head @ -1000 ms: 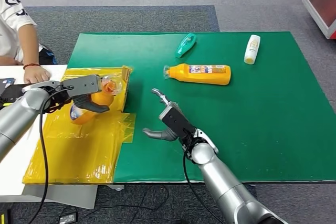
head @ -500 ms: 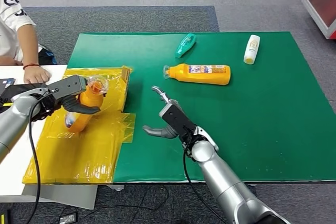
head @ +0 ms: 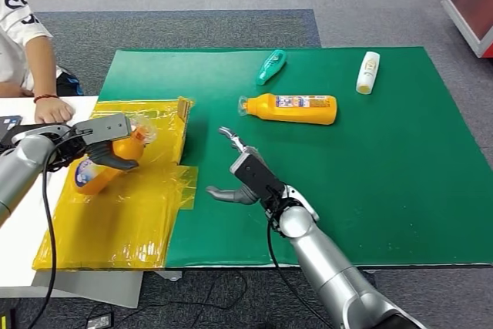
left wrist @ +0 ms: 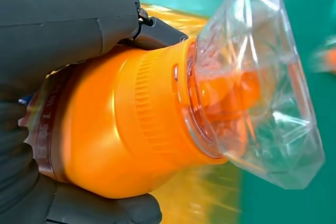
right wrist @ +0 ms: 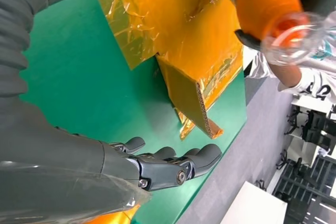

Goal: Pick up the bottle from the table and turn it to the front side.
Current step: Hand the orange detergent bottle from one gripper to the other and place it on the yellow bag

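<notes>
Your left hand, clamped on the orange bottle, has swung it toward the yellow sheet's left edge, so turning is underway; right hand stays apart, empty.

carpeted lab, green test mat

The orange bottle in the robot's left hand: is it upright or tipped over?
Tipped. The left hand holds the orange bottle slanted above the yellow sheet, clear cap higher than its base.
</notes>
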Available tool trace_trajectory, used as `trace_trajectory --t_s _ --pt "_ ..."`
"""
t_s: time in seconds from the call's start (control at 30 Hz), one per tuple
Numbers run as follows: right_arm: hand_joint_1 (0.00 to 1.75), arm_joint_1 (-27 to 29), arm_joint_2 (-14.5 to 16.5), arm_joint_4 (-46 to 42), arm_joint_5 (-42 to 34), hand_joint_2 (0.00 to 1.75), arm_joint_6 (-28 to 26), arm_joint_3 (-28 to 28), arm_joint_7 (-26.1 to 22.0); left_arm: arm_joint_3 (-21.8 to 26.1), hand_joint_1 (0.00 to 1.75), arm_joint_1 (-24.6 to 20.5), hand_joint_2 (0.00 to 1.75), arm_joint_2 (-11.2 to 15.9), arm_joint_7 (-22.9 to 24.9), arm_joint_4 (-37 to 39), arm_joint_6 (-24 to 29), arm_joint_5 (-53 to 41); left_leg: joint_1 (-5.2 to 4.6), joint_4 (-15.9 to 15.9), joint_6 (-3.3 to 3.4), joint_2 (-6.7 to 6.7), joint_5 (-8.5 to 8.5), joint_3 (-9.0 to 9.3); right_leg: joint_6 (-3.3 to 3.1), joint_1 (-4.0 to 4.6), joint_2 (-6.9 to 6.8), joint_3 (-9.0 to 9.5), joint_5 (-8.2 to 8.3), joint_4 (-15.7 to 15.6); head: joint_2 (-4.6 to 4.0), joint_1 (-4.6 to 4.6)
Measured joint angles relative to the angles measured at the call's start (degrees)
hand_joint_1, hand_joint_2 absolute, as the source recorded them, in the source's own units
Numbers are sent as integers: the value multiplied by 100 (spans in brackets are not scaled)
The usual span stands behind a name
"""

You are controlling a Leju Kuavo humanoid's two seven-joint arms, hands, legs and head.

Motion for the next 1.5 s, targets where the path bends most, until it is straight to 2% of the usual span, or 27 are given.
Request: trace_trajectory --t_s 0.4,0.73,1.5 --pt "0 3 10 0 -9 175 -25 19 -25 -428 175 -157 175 -83 99 180 110 -249 -1 0 5 -1 1 -5 2 0 -1 -1 0 0 1 -1" --pt "0 9 10 0 -9 175 -49 21 -33 -602 175 -163 175 -101 82 141 231 -250 -1 0 5 -2 2 -4 2 0 -1 0 0 0 0 0" --pt "0 57 8 81 17 175 -174 -22 -39 -968 175 -165 175 -154 202 -1013 199 5 -3 1 6 -2 -5 -6 6 -2 -1 -2 -5 -1 0 -1"
